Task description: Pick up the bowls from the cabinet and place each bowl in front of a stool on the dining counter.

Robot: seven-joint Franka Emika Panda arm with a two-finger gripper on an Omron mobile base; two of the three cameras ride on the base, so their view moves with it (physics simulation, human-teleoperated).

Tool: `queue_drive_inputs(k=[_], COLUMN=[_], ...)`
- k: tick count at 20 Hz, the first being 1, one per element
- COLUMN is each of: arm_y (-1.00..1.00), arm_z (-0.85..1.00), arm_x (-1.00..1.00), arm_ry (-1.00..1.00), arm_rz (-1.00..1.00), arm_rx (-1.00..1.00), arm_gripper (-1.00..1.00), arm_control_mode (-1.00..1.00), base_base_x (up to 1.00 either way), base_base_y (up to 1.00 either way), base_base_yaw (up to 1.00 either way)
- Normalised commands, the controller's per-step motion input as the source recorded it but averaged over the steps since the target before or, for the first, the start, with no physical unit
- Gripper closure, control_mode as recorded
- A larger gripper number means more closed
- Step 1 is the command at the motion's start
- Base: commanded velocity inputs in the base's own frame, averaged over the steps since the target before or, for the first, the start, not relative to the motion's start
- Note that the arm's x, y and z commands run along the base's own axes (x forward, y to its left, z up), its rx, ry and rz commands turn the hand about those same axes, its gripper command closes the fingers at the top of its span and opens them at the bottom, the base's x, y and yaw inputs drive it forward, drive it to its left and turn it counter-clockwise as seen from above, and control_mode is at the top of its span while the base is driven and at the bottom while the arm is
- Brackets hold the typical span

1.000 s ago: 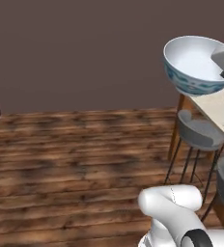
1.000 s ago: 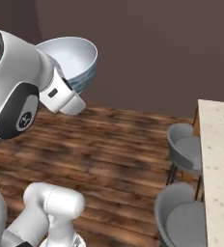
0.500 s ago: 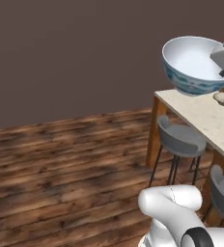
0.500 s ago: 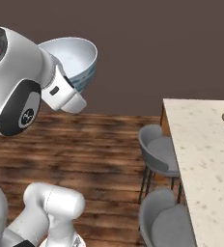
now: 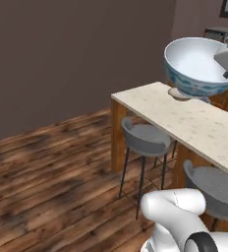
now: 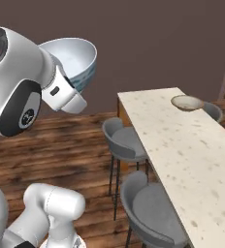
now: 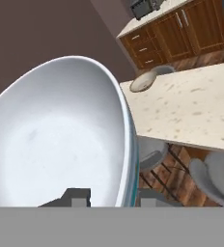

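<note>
Dark brown wall and plank wooden floor [image 5: 52, 172] frame a wide bare stretch of room to the left of the dining counter [image 6: 192, 155]. Its long beige speckled top ends in a square corner nearest the wall, with two grey stools [image 5: 144, 138] tucked along its near edge, one close to that corner and one nearer the robot. Far down the counter top, beside its far edge, sits the shallow cream bowl [image 6: 186, 102], with another grey seat just beyond it. High in the air, well above the floor and short of the counter, the gripper [image 7: 108, 197] pinches the rim of the white patterned bowl [image 5: 197, 66], one fingertip inside the wall and one outside. Held upright, that bowl sits level and empty.
</note>
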Motion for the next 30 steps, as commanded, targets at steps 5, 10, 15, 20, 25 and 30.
queue_drive_inputs(k=[5, 10, 15, 20, 25, 30], arm_y=[0.00, 0.00, 0.00, 0.00, 0.00, 0.00], arm_z=[0.00, 0.00, 0.00, 0.00, 0.00, 0.00], arm_x=[0.00, 0.00, 0.00, 0.00, 0.00, 0.00], arm_ry=[0.00, 0.00, 0.00, 0.00, 0.00, 0.00], arm_rz=[0.00, 0.00, 0.00, 0.00, 0.00, 0.00], arm_rx=[0.00, 0.00, 0.00, 0.00, 0.00, 0.00], arm_gripper=[1.00, 1.00, 1.00, 1.00, 1.00, 1.00], arm_control_mode=[1.00, 1.00, 1.00, 1.00, 1.00, 1.00], base_base_x=[0.16, 0.21, 0.23, 0.24, 0.17, 0.03], base_base_y=[0.19, 0.28, 0.26, 0.32, 0.23, 0.01], base_base_yaw=[-0.53, -0.61, -0.66, -0.65, -0.64, -0.62])
